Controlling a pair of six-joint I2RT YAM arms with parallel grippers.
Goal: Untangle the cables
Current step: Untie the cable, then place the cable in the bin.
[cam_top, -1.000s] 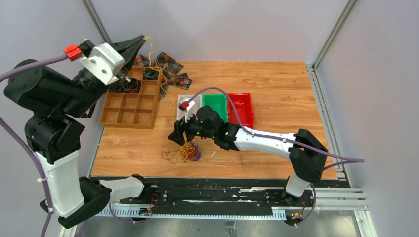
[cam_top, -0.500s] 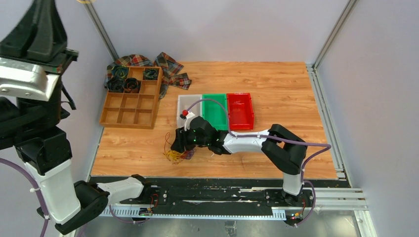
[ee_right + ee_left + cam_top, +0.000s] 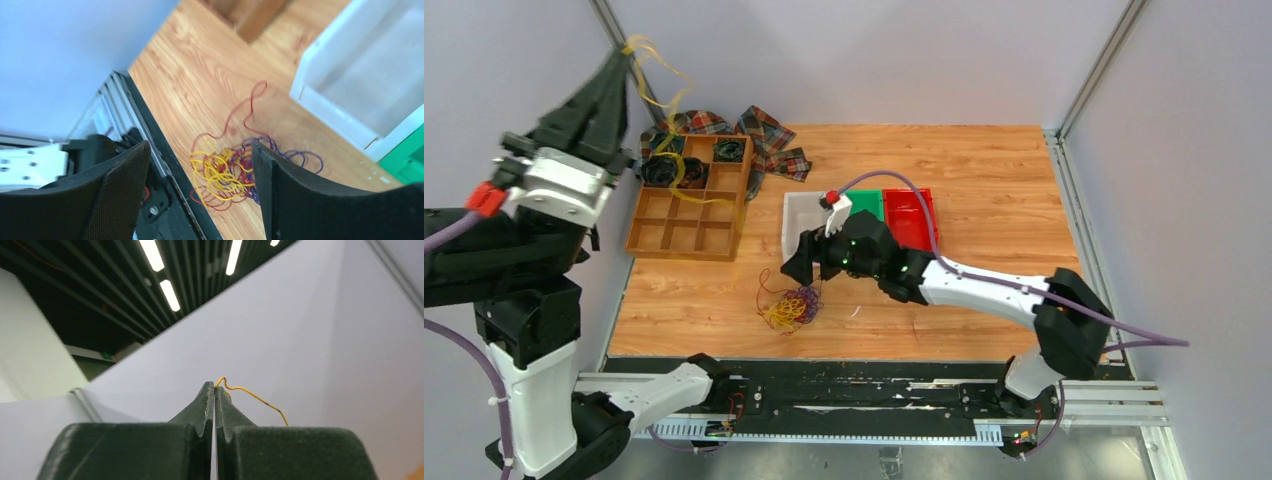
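Note:
The cables (image 3: 790,307) lie as a small clump of yellow, dark red and purple loops on the wooden table near its front edge. My right gripper (image 3: 797,268) hovers just behind and above the clump, open. In the right wrist view the cables (image 3: 227,172) show between and below the spread right gripper (image 3: 201,146), apart from both pads. My left gripper (image 3: 621,52) is raised high at the far left, shut on one yellow wire (image 3: 667,90). That wire hangs in loose curls down toward the table. The left wrist view shows the yellow wire (image 3: 252,395) pinched at the tip of the left gripper (image 3: 215,387).
A brown divided organiser (image 3: 686,225) with black coiled rolls (image 3: 662,170) stands at the back left, with plaid cloth (image 3: 766,130) behind it. White (image 3: 802,207), green (image 3: 868,196) and red (image 3: 912,212) bins sit mid-table, partly behind my right arm. A black rail (image 3: 844,390) runs along the front edge.
The right gripper has opened wider and shifted slightly toward the white bin. The left arm has swung, bringing its tip and the yellow wire back into view.

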